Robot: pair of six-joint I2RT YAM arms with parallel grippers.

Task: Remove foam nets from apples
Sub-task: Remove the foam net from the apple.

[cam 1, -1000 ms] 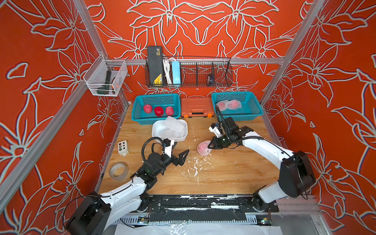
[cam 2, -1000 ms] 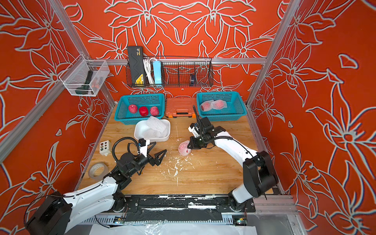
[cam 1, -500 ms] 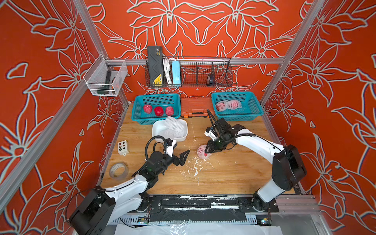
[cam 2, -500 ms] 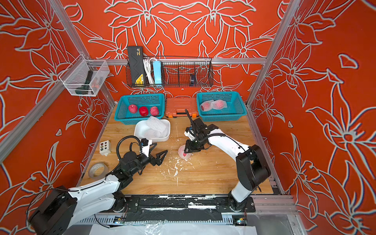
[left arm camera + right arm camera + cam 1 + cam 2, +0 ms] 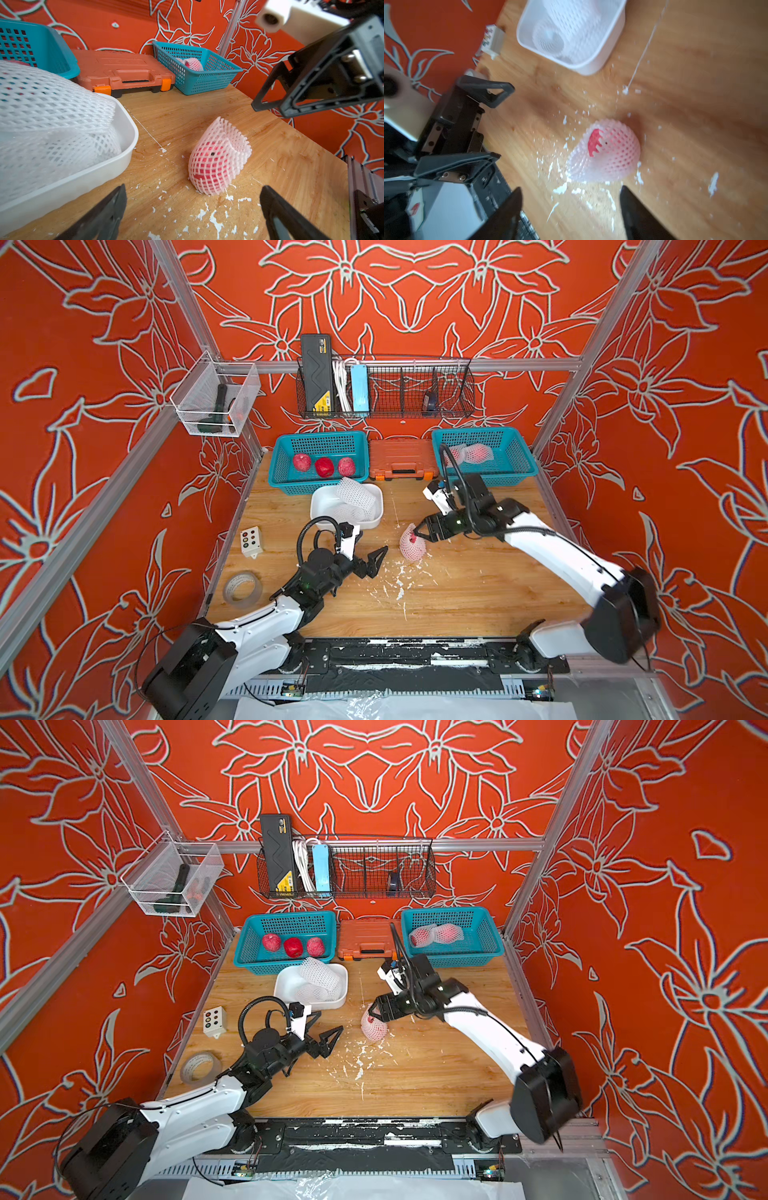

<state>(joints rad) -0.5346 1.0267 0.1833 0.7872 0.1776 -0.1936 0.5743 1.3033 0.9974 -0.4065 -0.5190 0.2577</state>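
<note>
On the wooden tabletop (image 5: 478,585), both top views show a red apple sheathed in a white diamond-mesh foam net (image 5: 412,544) (image 5: 374,1026) lying near the centre, a spot presumably chosen because both arms reach it. The right gripper (image 5: 420,531) hangs just above its upper end, jaws parted and empty; the left gripper (image 5: 376,558), jaws spread wide and empty, faces it from just beside. Behind, a white plastic tray (image 5: 376,523) collects emptied foam sleeves (image 5: 353,495); a teal lattice basket (image 5: 316,487) keeps three bare red apples (image 5: 324,466), and a second teal basket (image 5: 521,458) holds netted apples (image 5: 471,454) awaiting their turn, with an orange plastic case (image 5: 401,456) between the two. From the left wrist, the netted apple (image 5: 216,164) sits apart from both dark fingertips (image 5: 116,199), its open sleeve end standing up, an edge likely suited to pinching; bare wood surrounds it, though the tray rim (image 5: 128,133) lies near on one side. From the right wrist, red skin (image 5: 593,143) shows through the sleeve mouth; the parted fingers (image 5: 631,203) touch nothing, and open board lies all round, littered with white foam crumbs (image 5: 560,190), so either arm should have room to close in.
</note>
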